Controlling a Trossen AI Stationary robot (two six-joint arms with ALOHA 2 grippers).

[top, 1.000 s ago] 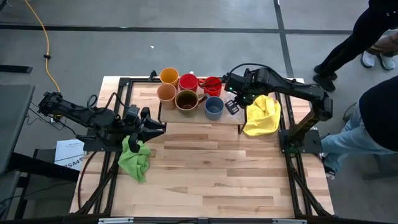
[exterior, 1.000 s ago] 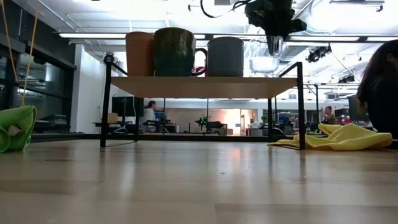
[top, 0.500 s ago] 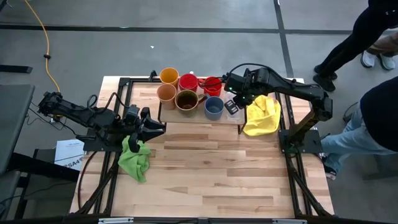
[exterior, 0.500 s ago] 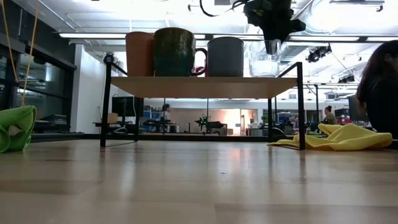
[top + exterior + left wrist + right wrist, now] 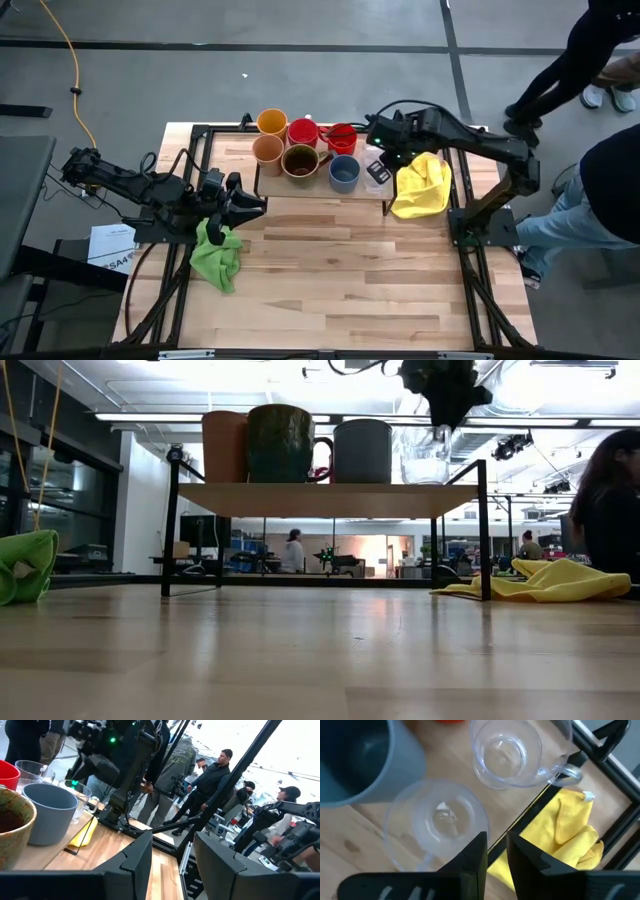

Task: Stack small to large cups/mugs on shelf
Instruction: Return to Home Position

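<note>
Right tool (image 5: 378, 170) hangs over the shelf's (image 5: 330, 500) end, on the yellow cloth (image 5: 420, 185) side. Its fingers are a narrow slit apart with nothing between them.

The plain clear glass (image 5: 437, 825) stands upright on the shelf, right under the tips and slightly off to one side. I can't tell from my feeds whether a tip touches its rim. The handled clear glass (image 5: 507, 752) is just past it, farther from the tool, also upright.

The blue-grey mug (image 5: 355, 760) is just beside the plain glass, on the side away from the cloth. The rows run on from there, away from this tool:
- **Row nearer the open counter (image 5: 330, 270):** brown mug (image 5: 300, 160), then tan cup (image 5: 267, 150).
- **Far row:** first red mug (image 5: 341, 136), second red mug (image 5: 303, 131), then yellow-orange cup (image 5: 272, 122).

Each one stands on its own on the board.

Left tool (image 5: 255, 205) is held high over the counter off the shelf's opposite front corner, fingers moderately spread and empty. The green cloth (image 5: 218, 255) is just beside it. The brown and blue-grey mugs are ahead of it up on the shelf, apart from it.
</note>
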